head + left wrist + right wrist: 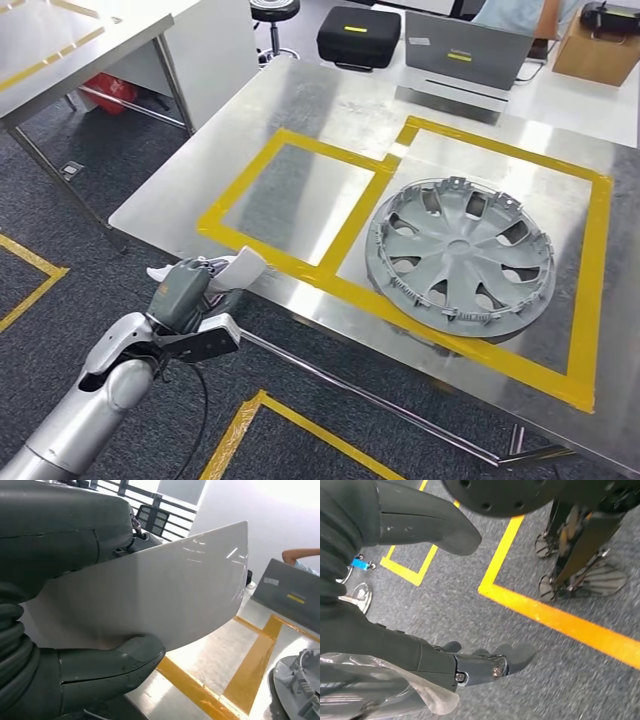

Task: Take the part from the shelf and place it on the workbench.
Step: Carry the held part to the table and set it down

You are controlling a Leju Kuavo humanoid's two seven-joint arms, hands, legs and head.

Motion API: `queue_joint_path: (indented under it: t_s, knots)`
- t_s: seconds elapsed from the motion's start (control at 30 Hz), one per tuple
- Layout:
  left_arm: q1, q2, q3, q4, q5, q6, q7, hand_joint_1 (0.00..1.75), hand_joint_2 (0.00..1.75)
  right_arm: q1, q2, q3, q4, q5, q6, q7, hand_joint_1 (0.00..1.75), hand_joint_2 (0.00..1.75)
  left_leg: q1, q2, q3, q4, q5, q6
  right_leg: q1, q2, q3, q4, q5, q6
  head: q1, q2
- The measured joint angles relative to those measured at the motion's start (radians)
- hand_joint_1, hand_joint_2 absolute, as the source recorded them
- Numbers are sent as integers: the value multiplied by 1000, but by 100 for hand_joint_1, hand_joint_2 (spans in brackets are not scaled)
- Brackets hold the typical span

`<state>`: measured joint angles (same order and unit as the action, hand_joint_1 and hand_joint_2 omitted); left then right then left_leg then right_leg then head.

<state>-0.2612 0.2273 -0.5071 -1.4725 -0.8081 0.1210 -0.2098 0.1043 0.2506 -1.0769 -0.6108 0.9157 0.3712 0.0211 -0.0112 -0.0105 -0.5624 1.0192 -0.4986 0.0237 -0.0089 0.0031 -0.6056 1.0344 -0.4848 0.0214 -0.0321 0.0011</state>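
My left hand [185, 295] grips a flat, glossy white part [243, 268] just at the near left edge of the metal workbench [317, 100]. The part's tip reaches over the yellow tape of the bare left-hand square [226, 205]. Up close, the white part [170, 595] sits between the thick thumb [109, 670] and the fingers [56, 540]. A grey wheel cover [460, 255] lies in the right-hand taped square and its rim [298, 685] is seen from the left wrist. My right hand [395, 650] hangs over the carpet, fingers apart, holding nothing.
A black case [358, 35], a grey laptop [464, 50] and a cardboard box [596, 45] stand along the far side. A second table [60, 50] is at the left, a stool [274, 12] behind. A person's arm [300, 555] is near the laptop.
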Motion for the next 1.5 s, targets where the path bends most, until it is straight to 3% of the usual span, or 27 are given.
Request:
queue_joint_path:
  t_s: [0.13, 0.17, 0.23, 0.27, 0.3, 0.33, 0.37, 0.43, 0.47, 0.5, 0.63, 0.7, 0.77, 0.8, 0.83, 0.9, 0.97, 1.03, 1.1, 1.17, 1.23, 1.3, 1.33, 1.37, 1.4, 1.47, 1.5]
  knots:
    - [-2, 0, 0, 0, 0, 0, 0, 175, 175, 2, 0, 0, 0, 0, 0, 0, 0, 175, 1, 1, -7, 21, -20, -19, -3, 1, 13, -12, -5, -18, -3, 0]
    - [-3, 0, 0, 0, 0, 0, 0, 175, 175, 1, 0, 0, 0, 0, 0, 0, 0, 175, 3, 1, -23, 58, -40, -24, -5, 1, 18, -15, -6, -24, -4, 0]
    - [-2, 0, 1, 0, 0, 0, 0, 175, 175, 1, 0, 0, 0, 0, -1, 0, 0, 175, 7, 2, -89, 190, -95, -32, -4, 2, 25, -15, -12, -31, -7, 0]
    - [0, 0, 0, 0, 0, 0, 0, 175, 175, 1, 0, -1, 0, 0, -1, 0, 0, 175, 9, 2, -124, 252, -113, -35, -3, 3, 28, -15, -15, -32, -6, 0]
    - [3, 0, 0, 0, 0, 0, 0, 175, 175, 1, 0, -1, 0, 0, -1, 0, 0, 175, 11, 2, -148, 288, -113, -36, -3, 5, 32, -15, -18, -33, -7, 0]
    - [5, 0, 0, 0, 0, 0, 0, 175, 175, 1, 0, -1, 0, 0, 0, 0, 0, 175, 13, 2, -153, 283, -92, -36, -3, 7, 37, -15, -21, -32, -7, 0]
    - [5, 0, 0, 0, 0, 0, 0, 175, 175, 2, 0, -1, 0, 0, 0, 0, 0, 175, 14, 1, -139, 239, -54, -35, -3, 11, 43, -15, -25, -30, -7, 0]
    - [5, 0, 0, 0, 0, 0, 0, 175, 175, 1, 0, 0, 0, 0, 0, 0, 0, 175, 15, -5, -84, 106, 22, -30, -2, 20, 53, -15, -34, -24, -6, 0]
    - [4, 0, 1, 0, 0, 0, 0, 175, 175, 0, 0, 0, 0, 0, 0, 0, 0, 175, 14, -9, -60, 53, 38, -27, -2, 24, 54, -15, -37, -19, -6, 0]
    - [3, 0, 1, 0, 0, 0, 0, 175, 175, -1, 0, 0, 0, 0, 0, 0, 0, 175, 12, -12, -48, 25, 39, -24, -3, 27, 53, -15, -38, -14, -5, 0]
    - [0, -1, 1, -1, 0, 0, 0, 175, 175, 0, 0, 0, 0, 0, 0, 0, 0, 175, 10, -1, -32, 0, 32, -5, -6, 28, 41, -1, -51, 7, -3, 0]
    - [-2, -2, 1, -1, 0, 0, 0, 175, 175, -1, 0, 0, 0, 0, 1, 0, 0, 175, 12, 13, -22, -9, 32, 7, -5, 15, -5, 85, -95, 12, 0, 0]
    - [-2, -2, 0, -1, 0, 0, 0, 175, 175, -1, 0, 0, 0, 0, 1, 0, 0, 175, 9, 26, -20, -9, 27, 14, -4, 7, -80, 215, -139, 15, 3, 0]
    - [-1, -2, 0, -1, 0, 0, 0, 175, 175, 0, 0, 0, 0, 0, 1, 0, 0, 175, 7, 33, -18, -9, 24, 16, -4, 6, -108, 255, -144, 16, 2, 0]
    - [0, -3, -1, -1, 0, 0, 0, 175, 175, 1, 0, 0, 0, 0, 0, 0, 0, 175, 6, 40, -16, -8, 21, 16, -4, 4, -117, 258, -128, 16, 3, 0]
    - [0, -3, -1, -1, 0, 0, 0, 175, 175, 1, 0, -1, 0, 0, 0, 0, 0, 175, 5, 54, -7, -6, 12, 13, -3, -14, -76, 154, -53, 14, 3, 0]
    - [-1, -3, -1, -1, 0, 0, 0, 175, 175, -2, 0, 0, 0, 0, -1, 0, 0, 175, 1, 69, 1, -1, 1, 5, 3, -54, -18, 34, -7, 9, 3, 0]
    - [-1, -2, -1, -1, 0, 0, 0, 175, 175, -5, 0, 0, 0, 0, 0, 0, 0, 175, -5, 85, 5, 3, -6, -3, 10, -66, 2, -3, -7, 1, 2, 0]
    - [-2, -2, -1, -1, 0, 0, 0, 175, 175, -4, 0, 0, 0, 0, 0, 0, 0, 175, -4, 98, 8, 3, -12, -11, 8, -44, 4, -7, -3, -10, 1, 0]
    - [-3, -2, -1, -1, 0, 0, 0, 175, 175, -2, 0, 0, 0, 0, 0, 0, 0, 175, 1, 72, -3, 37, -39, -21, 3, -23, 7, -11, 0, -20, -2, 0]
    - [-2, 0, 0, -1, 0, 0, 0, 175, 175, -4, 0, 0, 0, 0, -1, 0, 0, 175, 8, 33, -54, 151, -97, -29, 0, -1, 9, -13, 1, -26, -5, 0]
    - [2, 2, 0, 0, 0, 0, 0, 175, 175, -4, 0, 0, 0, 0, -1, 0, 0, 175, 11, 23, -117, 272, -137, -33, 0, 24, 10, -12, 1, -28, -5, 0]
    - [3, 2, 0, 0, 0, 0, 0, 175, 175, -4, 0, 0, 0, 0, 0, 0, 0, 175, 12, 23, -132, 292, -130, -33, 0, 37, 11, -12, 0, -28, -5, 0]
    - [4, 2, 0, 0, 0, 0, 0, 175, 175, -3, 0, 0, 0, 0, 0, 0, 0, 175, 13, 21, -126, 269, -103, -32, 0, 51, 13, -12, 0, -28, -6, 0]
    - [4, 2, 0, 0, 0, 0, 0, 175, 175, -3, 0, 0, 0, 0, 0, 0, 0, 175, 14, 13, -104, 211, -61, -29, -1, 64, 15, -12, 0, -27, -6, 0]
    - [3, 2, 0, 0, 0, 0, 0, 175, 175, -4, 0, 0, 0, 0, 0, 0, 0, 175, 19, -30, -47, 78, 3, -24, -1, 89, 18, -11, -1, -22, -5, 0]
    - [2, 2, 0, 0, 0, 0, 0, 175, 175, -5, 0, 0, 0, 0, 0, 0, 0, 175, 20, -47, -29, 37, 14, -22, -2, 99, 15, -11, 0, -16, -5, 0]
